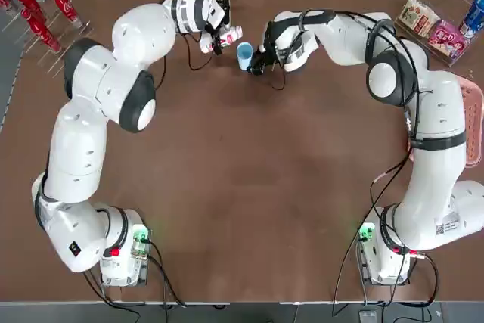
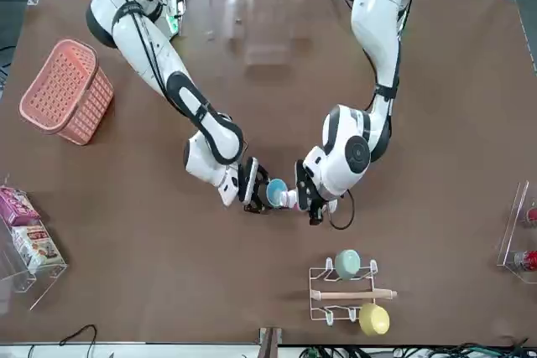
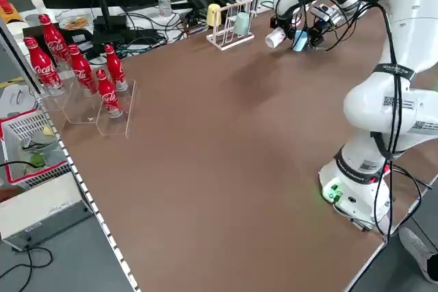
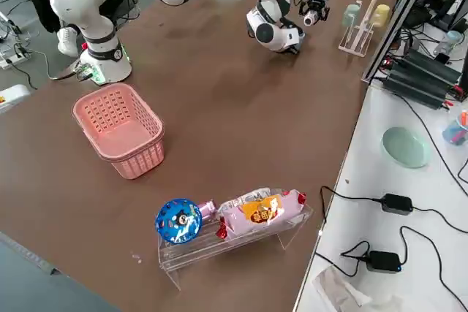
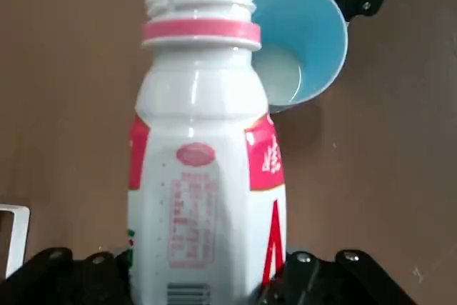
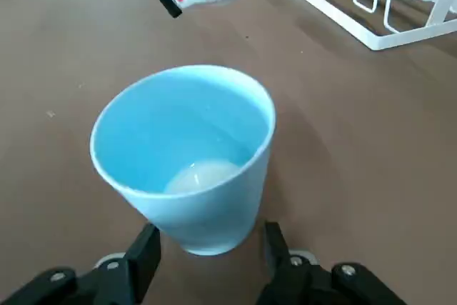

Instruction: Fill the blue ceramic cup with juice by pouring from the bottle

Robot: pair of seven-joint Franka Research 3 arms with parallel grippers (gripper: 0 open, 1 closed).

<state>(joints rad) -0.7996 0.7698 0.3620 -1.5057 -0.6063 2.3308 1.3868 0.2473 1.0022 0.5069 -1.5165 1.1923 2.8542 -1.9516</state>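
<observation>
Top view has both arms meeting at the table's far edge, left gripper [image 1: 215,39] clamping the uncapped bottle [image 1: 224,36] tipped beside the blue ceramic cup [image 1: 244,54] held by the right gripper [image 1: 257,59], mid-pour; more tilt needed.

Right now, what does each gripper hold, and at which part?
Left gripper holds the bottle at its lower body; right gripper holds the blue ceramic cup near its base.

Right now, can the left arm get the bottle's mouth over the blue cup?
Probably yes. The left gripper holds the bottle tipped with its open mouth beside the blue ceramic cup, which the right gripper holds; nothing stands between them.
</observation>
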